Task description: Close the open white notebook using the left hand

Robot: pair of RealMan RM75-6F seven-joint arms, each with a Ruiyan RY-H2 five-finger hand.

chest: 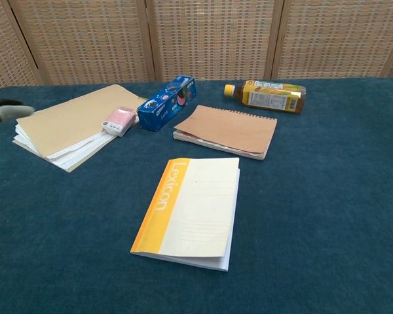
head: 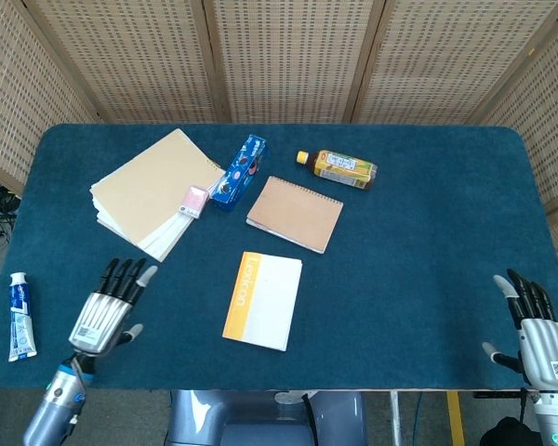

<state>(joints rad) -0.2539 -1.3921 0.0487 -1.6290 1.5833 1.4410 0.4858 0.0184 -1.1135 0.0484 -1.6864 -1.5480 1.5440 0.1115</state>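
Note:
The white notebook [head: 262, 299] [chest: 194, 209] lies shut and flat on the blue table, its cover showing an orange band along the spine side. My left hand [head: 106, 308] hovers well to the left of it near the table's front edge, fingers spread and empty; in the chest view only its fingertips [chest: 6, 111] show at the left edge. At the front right corner my right hand [head: 536, 332] is also open and holds nothing.
A brown spiral notebook [head: 295, 213] lies behind the white one. Further back are a blue box [head: 241, 170], a tea bottle [head: 338, 168], a small pink box [head: 194, 201] and a stack of tan folders [head: 152, 189]. A toothpaste tube [head: 19, 316] lies front left.

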